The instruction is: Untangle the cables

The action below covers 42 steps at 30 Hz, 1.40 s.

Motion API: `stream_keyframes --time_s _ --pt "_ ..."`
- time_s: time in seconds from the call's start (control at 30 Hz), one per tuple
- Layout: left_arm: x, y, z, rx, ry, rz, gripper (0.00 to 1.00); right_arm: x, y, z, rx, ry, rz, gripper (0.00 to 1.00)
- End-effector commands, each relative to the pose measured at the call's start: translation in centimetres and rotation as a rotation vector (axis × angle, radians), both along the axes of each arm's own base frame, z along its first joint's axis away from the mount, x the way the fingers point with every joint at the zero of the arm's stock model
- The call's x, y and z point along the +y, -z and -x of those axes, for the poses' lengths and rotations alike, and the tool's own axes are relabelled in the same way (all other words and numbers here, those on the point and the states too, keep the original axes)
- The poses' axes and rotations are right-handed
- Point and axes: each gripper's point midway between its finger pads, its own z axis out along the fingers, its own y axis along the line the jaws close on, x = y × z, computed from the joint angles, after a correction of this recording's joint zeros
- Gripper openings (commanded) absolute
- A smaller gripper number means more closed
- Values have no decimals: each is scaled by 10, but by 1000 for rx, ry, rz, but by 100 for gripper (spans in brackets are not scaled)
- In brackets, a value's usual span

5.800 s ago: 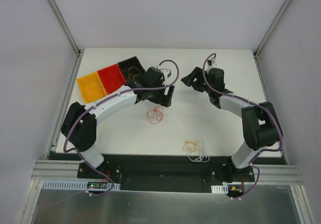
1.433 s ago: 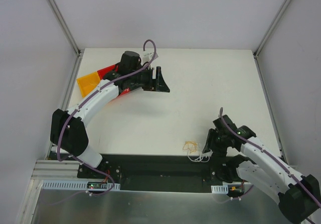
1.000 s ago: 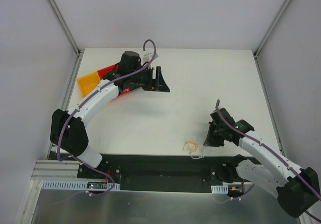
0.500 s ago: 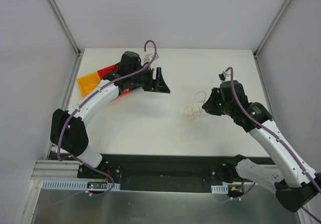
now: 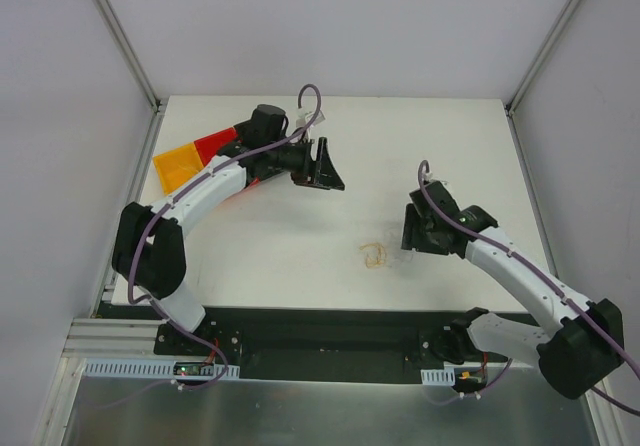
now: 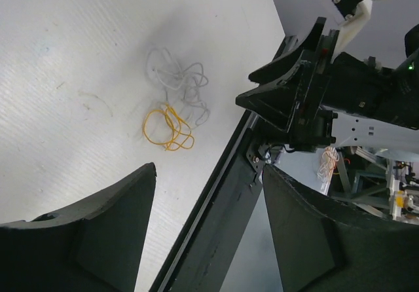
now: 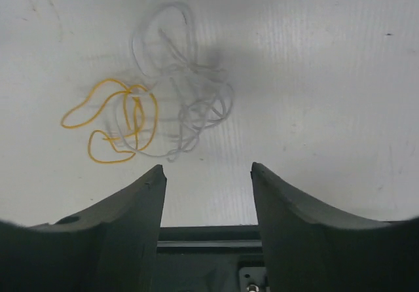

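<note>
The cables are a small tangle of thin yellow wire (image 5: 375, 254) looped with pale white wire, lying on the white table near its middle front. In the right wrist view the yellow loops (image 7: 118, 125) and white loops (image 7: 186, 102) lie just beyond the fingertips. In the left wrist view the tangle (image 6: 169, 125) is far off. My right gripper (image 5: 412, 234) is open and empty, just right of the tangle; its jaws (image 7: 207, 167) stand wide apart. My left gripper (image 5: 328, 171) is open and empty at the back left, raised, jaws (image 6: 208, 169) wide. No red wire shows.
A tray with a yellow (image 5: 180, 169) and a red (image 5: 214, 148) compartment sits at the back left, partly under the left arm. A black rail (image 5: 330, 324) runs along the table's near edge. Grey walls and metal posts (image 5: 125, 41) frame the table.
My right gripper carried the yellow-white tangle from the near edge towards mid-table, let it go, and now sits open beside it. The left gripper shifted slightly right.
</note>
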Motion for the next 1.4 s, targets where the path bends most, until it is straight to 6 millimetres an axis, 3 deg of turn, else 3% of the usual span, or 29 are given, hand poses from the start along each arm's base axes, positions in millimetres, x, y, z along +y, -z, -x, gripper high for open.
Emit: stream_keyframes --time_s 0.0,0.03,0.17,0.27,0.4,0.47,0.6,0.9,1.0,1.1,1.2,1.37 --pt "-7 -6 4 32 41 40 65 -28 -9 4 -32 10 122 64" --pt "-7 -6 4 30 40 40 65 -19 -11 4 -44 -32 80 66" --pt "-5 -9 3 15 32 38 64 51 -23 -2 -106 -259 -204 69" --pt "-3 -9 1 -3 15 31 64 80 -22 -12 -79 -256 -318 65" --pt "4 -8 -6 -5 -17 24 64 113 -5 -16 66 -157 -460 58" --pt "7 -9 -9 -3 -25 26 64 121 9 -18 115 -85 -505 55" --pt "13 -9 -15 4 -46 28 64 117 30 -29 118 58 -496 54" --pt "22 -16 -21 -2 -73 42 64 119 55 -52 116 201 -492 43" --pt "24 -17 -22 -7 -78 45 64 121 58 -58 120 221 -511 20" --pt "26 -17 -24 -5 -87 47 63 123 37 -61 76 191 -551 4" --pt "29 -20 -25 -3 -96 53 63 118 -21 -60 -63 99 -589 1" --pt "33 -30 -25 -24 -106 70 63 97 -136 -43 -365 -47 -653 1"
